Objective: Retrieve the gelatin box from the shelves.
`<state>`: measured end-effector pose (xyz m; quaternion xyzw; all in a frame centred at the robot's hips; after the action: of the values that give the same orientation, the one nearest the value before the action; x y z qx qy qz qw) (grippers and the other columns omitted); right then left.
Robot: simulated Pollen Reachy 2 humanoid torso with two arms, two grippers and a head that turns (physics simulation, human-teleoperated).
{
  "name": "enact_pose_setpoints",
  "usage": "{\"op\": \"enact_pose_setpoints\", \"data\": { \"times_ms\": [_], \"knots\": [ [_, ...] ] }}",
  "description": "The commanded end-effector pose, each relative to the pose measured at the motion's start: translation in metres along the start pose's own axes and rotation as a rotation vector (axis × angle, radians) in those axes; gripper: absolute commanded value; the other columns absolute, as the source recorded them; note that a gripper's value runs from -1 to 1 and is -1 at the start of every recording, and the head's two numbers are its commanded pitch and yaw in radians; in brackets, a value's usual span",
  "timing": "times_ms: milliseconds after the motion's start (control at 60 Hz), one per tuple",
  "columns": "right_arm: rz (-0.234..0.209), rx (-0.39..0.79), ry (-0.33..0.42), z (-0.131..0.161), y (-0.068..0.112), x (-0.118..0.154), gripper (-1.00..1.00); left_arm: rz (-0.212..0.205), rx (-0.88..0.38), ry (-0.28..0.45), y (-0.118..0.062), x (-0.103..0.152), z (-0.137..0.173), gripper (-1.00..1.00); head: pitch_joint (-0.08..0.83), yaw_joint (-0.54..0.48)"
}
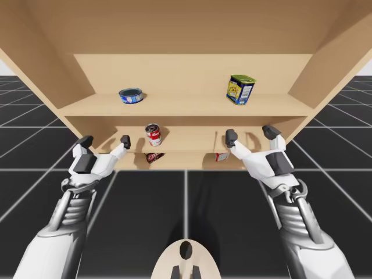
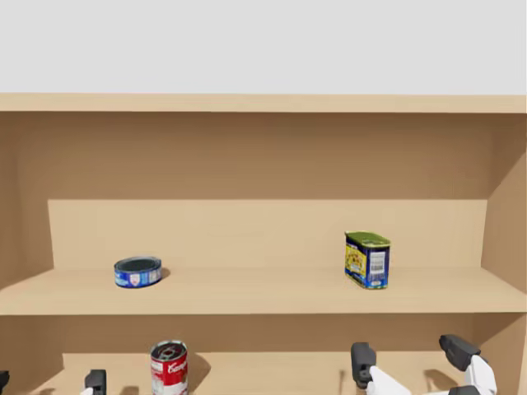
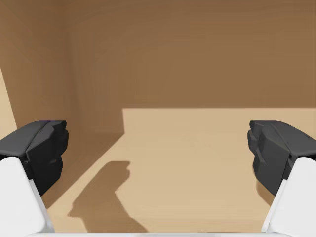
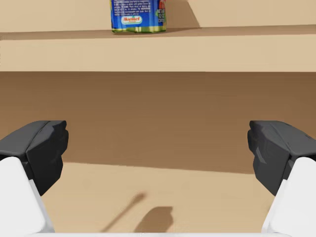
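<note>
The gelatin box (image 1: 221,156), as best I can judge, is the small red-and-white thing low in the high view, just right of centre. It sits on the lowest board of the shelves (image 1: 186,110), half tucked under the front edge of the board above. My right gripper (image 1: 251,135) hangs in front of the middle level with its fingers spread wide and nothing between them. Its inner finger sits just above and a little right of the box in that picture, so the box lies below and slightly inward of the claw, one level down. My left gripper (image 1: 105,141) is likewise wide open and empty at the left of the frame, well apart from the box. A red-and-white round can (image 1: 153,134) and a dark red object (image 1: 154,157) lie between them, so the right arm is plainly the nearer. In the right wrist view the claw faces the bare back wall of the middle level, with a blue and yellow rectangular can (image 4: 138,17) ahead on the board above (not the target). That suggests the wrist must drop before reaching in. The box is too small and too hidden to tell its long axis. A flat blue round can (image 1: 132,95) sits at upper left.
</note>
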<state>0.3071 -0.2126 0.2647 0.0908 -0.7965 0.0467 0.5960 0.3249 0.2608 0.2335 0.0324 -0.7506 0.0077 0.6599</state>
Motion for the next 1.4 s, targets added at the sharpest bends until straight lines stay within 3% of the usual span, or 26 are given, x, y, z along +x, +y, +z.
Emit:
{"op": "enact_pose_setpoints", "data": {
  "times_ms": [17, 183, 567, 900, 1083, 1183, 1400],
  "knots": [
    [-0.021, -0.006, 0.002, 0.002, 0.005, -0.002, -1.00, -0.004, 0.000, 0.000, 0.000, -0.001, 0.000, -1.00, 0.003, -0.02],
    [-0.020, 0.006, 0.013, 0.000, 0.006, -0.002, -1.00, -0.004, 0.004, -0.001, 0.000, -0.001, 0.000, -1.00, 0.068, -0.03],
    [-0.001, -0.014, 0.009, -0.001, 0.005, -0.003, -1.00, -0.019, 0.002, -0.022, 0.001, -0.001, 0.000, -1.00, 0.380, -0.05],
    [0.007, -0.009, 0.009, -0.002, 0.004, -0.004, -1.00, -0.020, -0.009, -0.042, -0.001, 0.001, 0.002, -1.00, 0.590, -0.21],
    [0.001, 0.007, -0.002, 0.001, 0.009, -0.001, -1.00, -0.023, -0.013, -0.042, -0.002, 0.001, 0.001, -1.00, 0.623, -0.25],
    [0.020, 0.014, -0.021, 0.008, 0.017, 0.008, -1.00, -0.022, -0.009, -0.041, -0.002, 0.000, 0.001, -1.00, 0.612, -0.24],
    [0.039, 0.008, -0.024, 0.054, 0.029, 0.039, -1.00, -0.014, -0.004, -0.042, 0.000, 0.001, 0.002, -1.00, 0.599, -0.24]
  ]
}}
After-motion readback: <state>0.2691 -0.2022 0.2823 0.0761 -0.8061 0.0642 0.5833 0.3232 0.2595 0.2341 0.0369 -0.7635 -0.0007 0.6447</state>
